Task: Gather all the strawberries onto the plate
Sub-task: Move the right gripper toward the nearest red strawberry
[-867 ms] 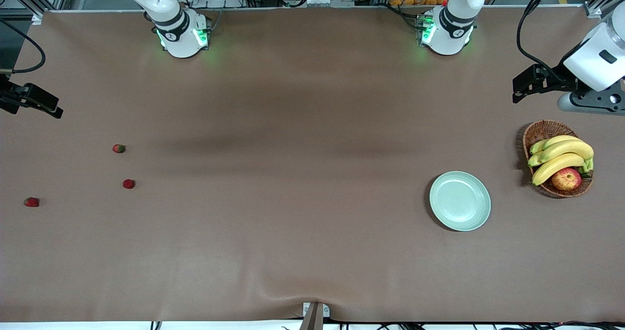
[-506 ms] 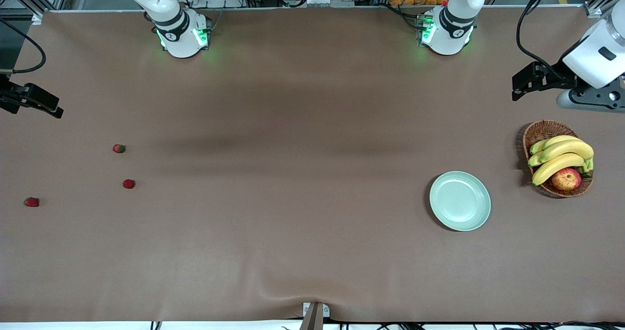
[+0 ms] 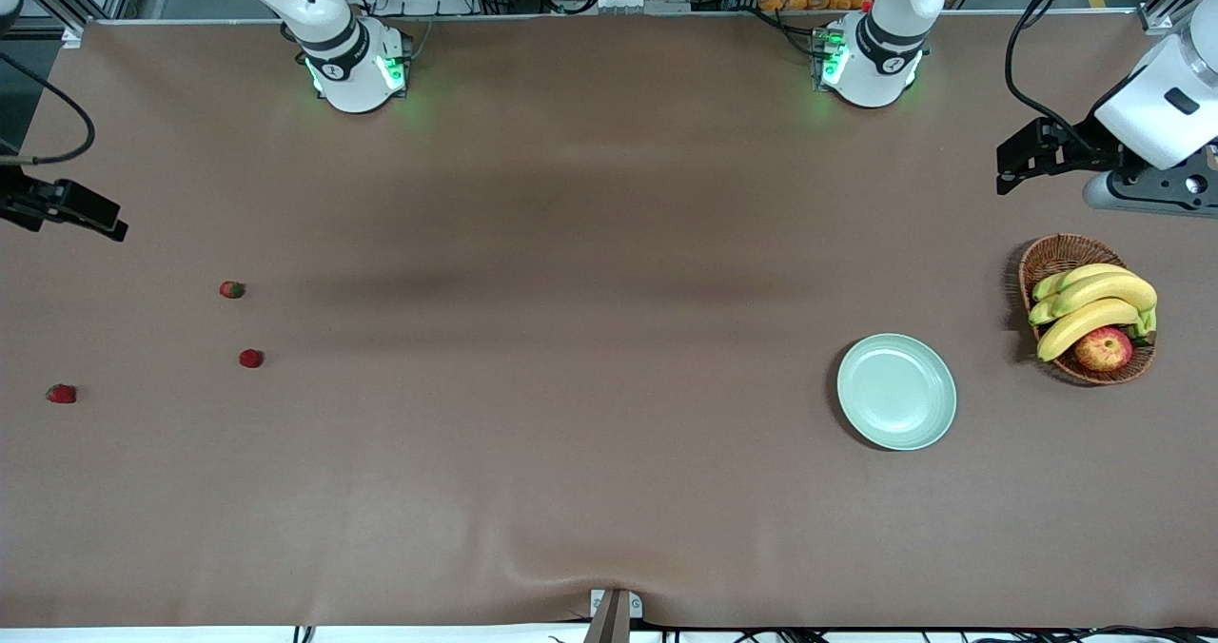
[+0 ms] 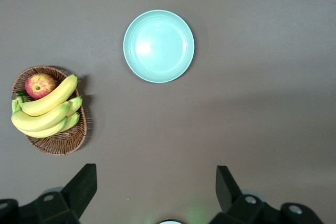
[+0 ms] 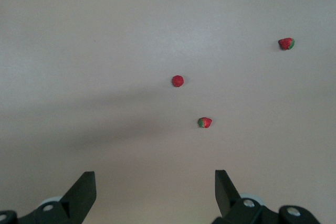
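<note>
Three strawberries lie apart on the brown table at the right arm's end: one (image 3: pixel 231 289), one (image 3: pixel 250 359) nearer the front camera, and one (image 3: pixel 61 394) by the table's end. In the right wrist view they show as small red berries (image 5: pixel 178 81), (image 5: pixel 205 123), (image 5: pixel 286 43). My right gripper (image 3: pixel 81 213) (image 5: pixel 154 178) hangs open, high over bare table beside them. The mint-green plate (image 3: pixel 896 392) (image 4: pixel 158 45) sits empty toward the left arm's end. My left gripper (image 3: pixel 1023 163) (image 4: pixel 156 174) is open and empty, high over the table beside the basket.
A brown wicker basket (image 3: pixel 1056 255) (image 4: pixel 58 142) with bananas (image 3: pixel 1094 305) and a red-yellow apple (image 3: pixel 1104 348) stands beside the plate, closer to the table's end. A wide stretch of brown table lies between the strawberries and the plate.
My right gripper has drifted slightly toward the strawberries. My left gripper has stayed in place. Both stay open; the strawberries and plate have not moved.
</note>
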